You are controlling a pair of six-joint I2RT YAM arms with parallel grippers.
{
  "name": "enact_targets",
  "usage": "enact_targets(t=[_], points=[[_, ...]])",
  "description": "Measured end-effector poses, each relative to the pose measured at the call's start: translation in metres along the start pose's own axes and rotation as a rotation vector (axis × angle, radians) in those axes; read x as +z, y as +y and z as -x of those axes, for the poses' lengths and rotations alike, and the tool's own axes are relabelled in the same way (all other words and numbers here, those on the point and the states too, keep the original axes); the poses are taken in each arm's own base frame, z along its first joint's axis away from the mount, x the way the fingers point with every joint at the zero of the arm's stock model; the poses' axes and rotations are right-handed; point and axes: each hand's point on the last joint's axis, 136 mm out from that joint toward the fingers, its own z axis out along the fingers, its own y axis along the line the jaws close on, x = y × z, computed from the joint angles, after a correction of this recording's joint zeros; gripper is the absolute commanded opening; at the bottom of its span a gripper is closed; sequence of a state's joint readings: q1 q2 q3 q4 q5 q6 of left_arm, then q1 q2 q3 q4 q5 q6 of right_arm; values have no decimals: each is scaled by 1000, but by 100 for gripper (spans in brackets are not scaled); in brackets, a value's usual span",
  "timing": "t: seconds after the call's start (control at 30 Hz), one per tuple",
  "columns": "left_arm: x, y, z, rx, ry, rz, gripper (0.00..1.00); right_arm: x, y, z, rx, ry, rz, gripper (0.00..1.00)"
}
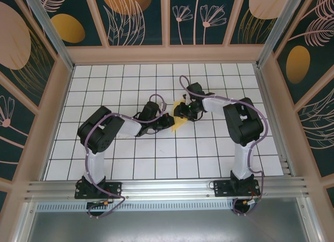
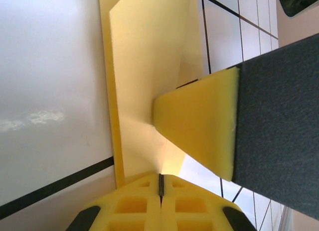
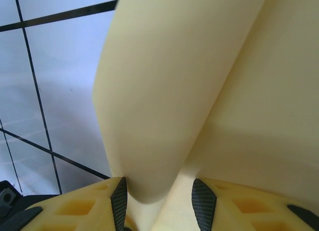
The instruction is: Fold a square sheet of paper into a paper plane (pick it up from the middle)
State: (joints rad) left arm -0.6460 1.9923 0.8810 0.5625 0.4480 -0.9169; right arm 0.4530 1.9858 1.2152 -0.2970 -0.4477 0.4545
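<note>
With the left gripper point(image 2: 160, 187) clenched on the square sheet of paper point(image 2: 144, 61), whose curled flap sits between the half-parted jaws of the right gripper point(image 3: 159, 193), possibly unpinched, align edges before creasing.

sheet of paper point(image 3: 164, 91): thin pale yellow paper, matt, smooth
tabletop point(image 2: 50, 66): glossy white surface, smooth, soft reflections
right claw point(image 3: 159, 191): matt yellow plastic
pads point(image 3: 203, 196): black, finely rough
front rail point(image 1: 167, 185): bare brushed metal, ribbed
</note>
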Motion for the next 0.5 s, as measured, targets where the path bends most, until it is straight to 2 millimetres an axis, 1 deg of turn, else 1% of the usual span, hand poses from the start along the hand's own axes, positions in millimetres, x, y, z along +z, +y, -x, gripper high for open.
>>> enact_targets(t=[0.17,0.37,0.5], points=[[1,2,0,3,0,9,5,-1,1,1,13,-3,26,47],[1,4,0,2,-1,16,5,-1,-2,1,35,-1,19,40],[1,5,0,5,0,18,5,0,-4,1,46,7,12,38]])
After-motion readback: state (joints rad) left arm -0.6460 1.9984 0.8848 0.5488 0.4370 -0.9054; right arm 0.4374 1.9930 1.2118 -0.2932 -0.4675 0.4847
